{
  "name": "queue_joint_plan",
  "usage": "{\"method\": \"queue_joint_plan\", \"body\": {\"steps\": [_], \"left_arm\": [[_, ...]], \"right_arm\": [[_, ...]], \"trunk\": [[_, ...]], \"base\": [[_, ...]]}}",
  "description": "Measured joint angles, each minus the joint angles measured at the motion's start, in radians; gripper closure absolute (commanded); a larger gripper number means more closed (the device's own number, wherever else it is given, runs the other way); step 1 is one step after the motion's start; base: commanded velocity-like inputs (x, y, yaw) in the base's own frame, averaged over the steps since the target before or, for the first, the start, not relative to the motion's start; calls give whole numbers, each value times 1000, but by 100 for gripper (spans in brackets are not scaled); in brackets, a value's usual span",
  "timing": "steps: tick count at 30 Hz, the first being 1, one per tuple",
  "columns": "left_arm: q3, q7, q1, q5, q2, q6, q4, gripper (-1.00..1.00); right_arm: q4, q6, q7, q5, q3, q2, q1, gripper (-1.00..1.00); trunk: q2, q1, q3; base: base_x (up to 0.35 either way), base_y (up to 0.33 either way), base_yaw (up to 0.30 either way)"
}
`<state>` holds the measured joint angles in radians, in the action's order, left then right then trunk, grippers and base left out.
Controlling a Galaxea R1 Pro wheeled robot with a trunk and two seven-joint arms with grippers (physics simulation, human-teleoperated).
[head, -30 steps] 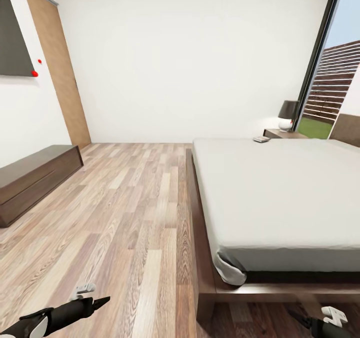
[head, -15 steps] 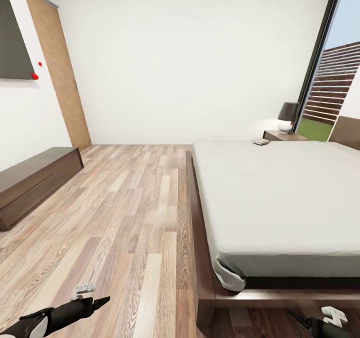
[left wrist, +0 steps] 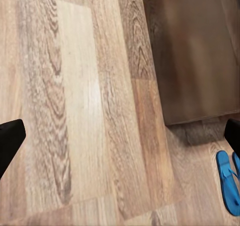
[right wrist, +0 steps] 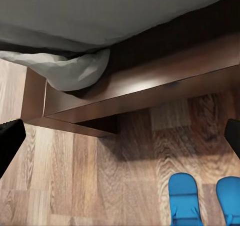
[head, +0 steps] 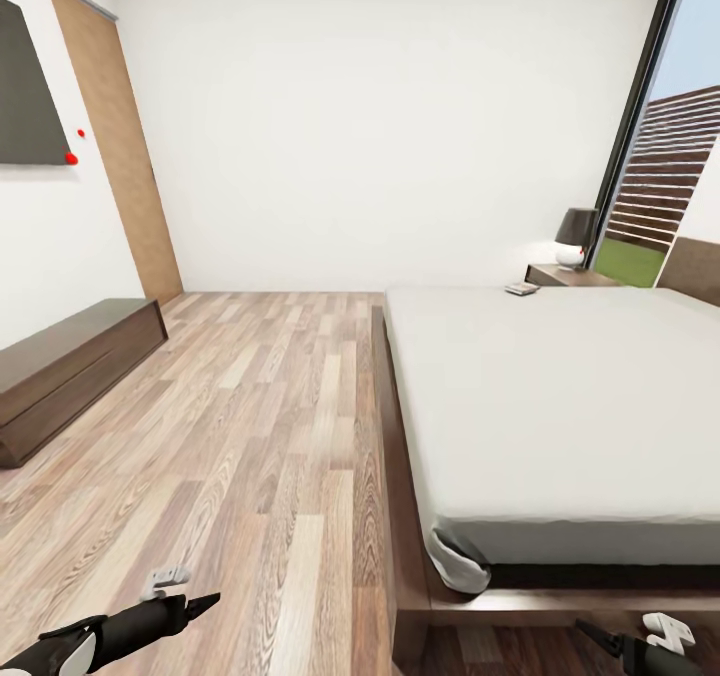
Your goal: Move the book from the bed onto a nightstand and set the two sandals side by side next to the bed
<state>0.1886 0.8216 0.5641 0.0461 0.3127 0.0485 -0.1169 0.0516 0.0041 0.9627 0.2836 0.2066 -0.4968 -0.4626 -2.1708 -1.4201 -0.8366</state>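
The bed (head: 560, 396), with a pale grey mattress on a dark wood frame, takes up the right of the head view. The book (head: 521, 288) lies small and pale grey on its far corner, close to the nightstand (head: 565, 276). Both blue sandals (right wrist: 185, 196) (right wrist: 230, 198) rest side by side on the floor near the bed's foot corner (right wrist: 75, 118). One blue sandal (left wrist: 228, 183) lies beyond the frame corner (left wrist: 195, 50). My left gripper (head: 212, 599) (left wrist: 120, 141) hangs open over bare floor. My right gripper (head: 582, 628) (right wrist: 120, 141) is open above the sandals, holding nothing.
A long low dark cabinet (head: 70, 366) runs along the left wall under a dark panel (head: 25, 86). A brown door (head: 115, 146) stands behind it. A lamp (head: 577, 234) sits on the nightstand beside the tall window (head: 650, 126). Wood-plank floor (head: 270, 406) stretches between cabinet and bed.
The whole head view has shifted slightly, so bed, cabinet and book sit a little lower in the picture. Both arms keep the same pose and nothing was grasped.
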Motion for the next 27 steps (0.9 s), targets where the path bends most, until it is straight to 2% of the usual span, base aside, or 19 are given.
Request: {"method": "queue_joint_plan", "body": {"steps": [13,27], "left_arm": [[0,0,0,0,0,0,0,-100],[0,0,0,0,0,0,0,-100]], "right_arm": [[0,0,0,0,-1,0,0,-100],[0,0,-1,0,0,0,0,-100]], "trunk": [[7,4,3],[105,58,47]], "base": [[0,0,0],[0,0,0]]}}
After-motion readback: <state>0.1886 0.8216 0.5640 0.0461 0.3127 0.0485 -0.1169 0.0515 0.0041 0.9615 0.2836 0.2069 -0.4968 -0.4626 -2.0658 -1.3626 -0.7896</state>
